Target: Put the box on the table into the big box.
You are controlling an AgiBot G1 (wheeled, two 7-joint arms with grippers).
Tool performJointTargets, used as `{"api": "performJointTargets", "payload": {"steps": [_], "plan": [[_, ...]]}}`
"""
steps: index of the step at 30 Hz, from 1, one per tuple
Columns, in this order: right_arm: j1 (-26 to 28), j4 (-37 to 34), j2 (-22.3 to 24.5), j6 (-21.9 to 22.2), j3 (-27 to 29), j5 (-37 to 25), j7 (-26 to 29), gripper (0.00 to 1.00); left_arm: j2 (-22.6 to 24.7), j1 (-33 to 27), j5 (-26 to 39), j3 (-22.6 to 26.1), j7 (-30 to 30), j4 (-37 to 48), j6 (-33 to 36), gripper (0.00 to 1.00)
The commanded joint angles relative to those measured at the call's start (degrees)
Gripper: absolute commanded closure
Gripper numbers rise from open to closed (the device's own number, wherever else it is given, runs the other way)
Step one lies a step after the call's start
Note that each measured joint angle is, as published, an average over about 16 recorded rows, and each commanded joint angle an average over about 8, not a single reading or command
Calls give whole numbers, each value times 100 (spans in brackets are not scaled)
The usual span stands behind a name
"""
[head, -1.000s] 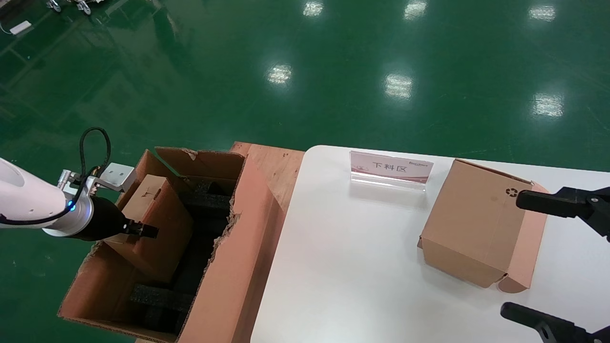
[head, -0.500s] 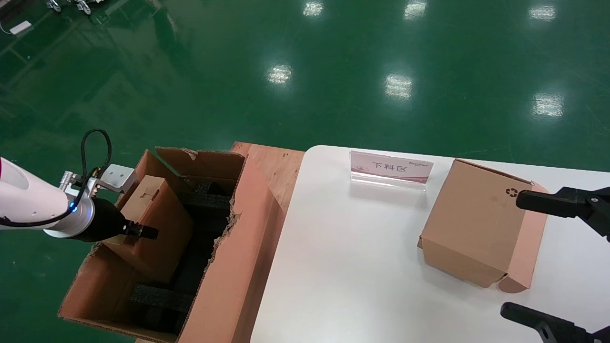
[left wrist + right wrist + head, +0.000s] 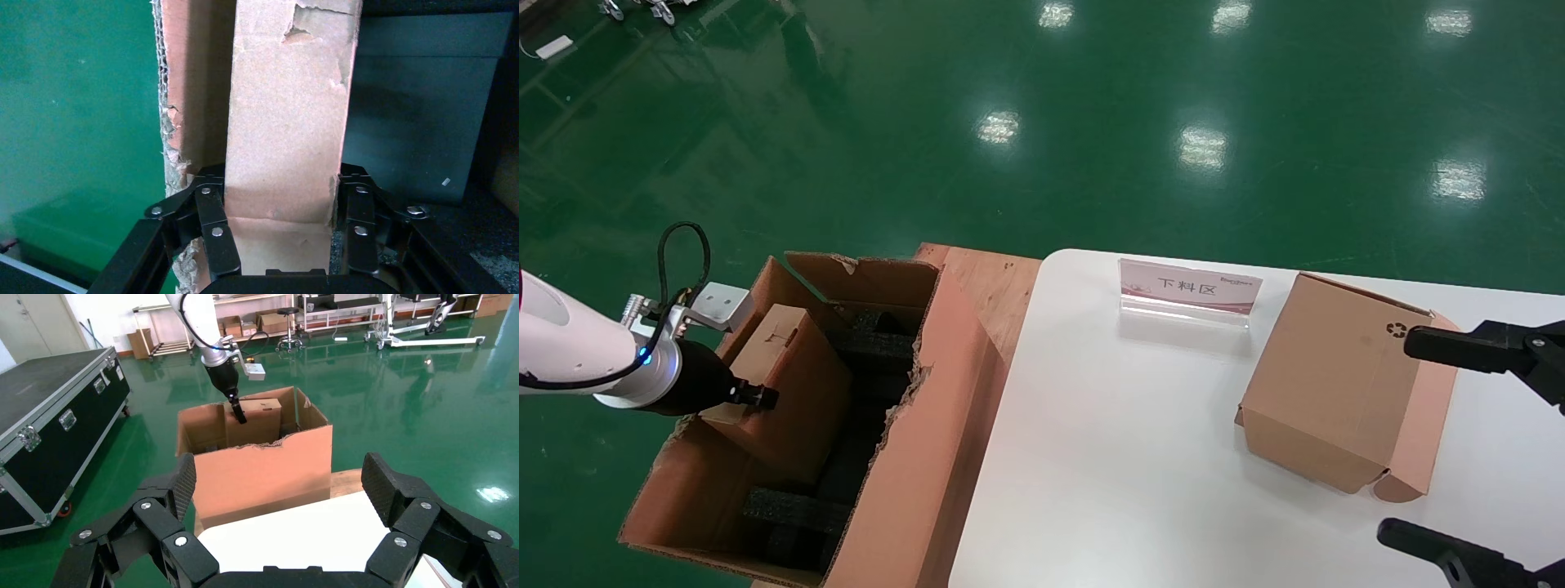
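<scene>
The left gripper [image 3: 756, 397] is opening to release the box [image 3: 784, 384], one finger [image 3: 211, 223] on each side of its narrow face, and the box is inside the big box [image 3: 911, 482]. Beyond the gripper the box stands nearly upright against the carton's outer wall, with black foam blocks [image 3: 793, 514] below and beside it. Whether its lower edge already rests on the foam is hard to make out, so I judge the placing nearly done: what remains is to finish letting go and pull the arm out. The right gripper [image 3: 1426, 441] hangs spread wide near a second cardboard box with a recycling symbol [image 3: 1340, 384], which sits on the white surface [image 3: 1124, 457], touching nothing.
</scene>
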Motion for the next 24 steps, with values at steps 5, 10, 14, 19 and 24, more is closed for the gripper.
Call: {"api": "performJointTargets", "payload": {"steps": [5,10,14,19,24], "plan": [[0,0,0,0,0,0,0,0,-1,0,3,0,0,0,6,0],[0,0,0,0,0,0,0,0,-2,-1,3,0,0,0,8,0],[0,0,0,0,0,0,0,0,-2,-4,-1,1,1,-1,6,0],[1,1,-1,-1,0,-1,0,0,0,-9,-6,-5,2,-2,2,0],[1,1,0,-1,0,0,0,0,-3,-25,-14,-41,5,-1,-2,0]]}}
